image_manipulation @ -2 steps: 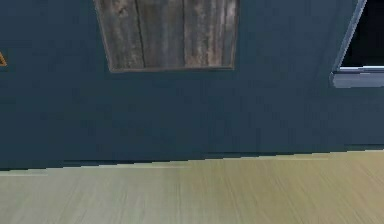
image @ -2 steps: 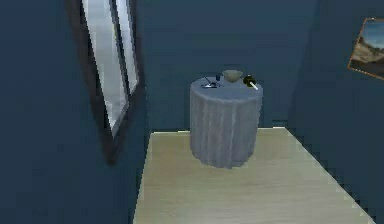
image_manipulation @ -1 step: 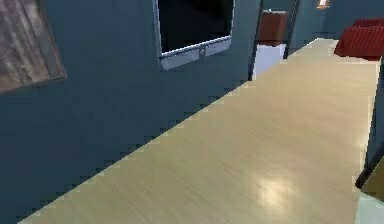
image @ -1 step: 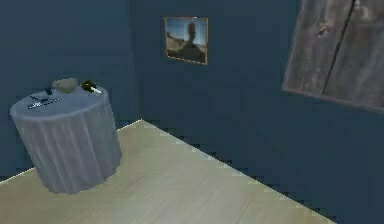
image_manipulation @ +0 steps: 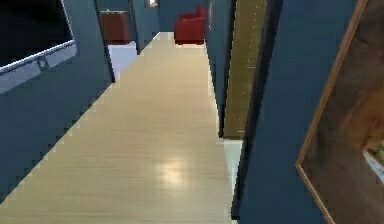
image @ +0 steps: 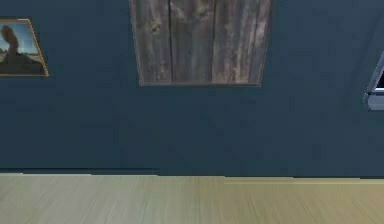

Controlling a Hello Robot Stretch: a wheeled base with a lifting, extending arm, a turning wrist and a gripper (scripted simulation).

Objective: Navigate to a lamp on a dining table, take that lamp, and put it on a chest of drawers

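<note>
Facing blue wall (image: 200, 125), wooden panel (image: 200, 42) above; corridor floor (image_manipulation: 150, 120) runs toward a red armchair (image_manipulation: 190, 27). Early stage, I judge: lamp not yet reached. State of hand: cannot tell.

A dark blue wall (image: 200, 130) stands close ahead across the forward view, with a bare floor strip (image: 190, 200) at its foot. In the arm side view, a bare corridor floor (image_manipulation: 150, 130) runs out between the left wall (image_manipulation: 50, 110) and the right wall (image_manipulation: 290, 100). A red armchair (image_manipulation: 191, 27) stands at its far end.
</note>
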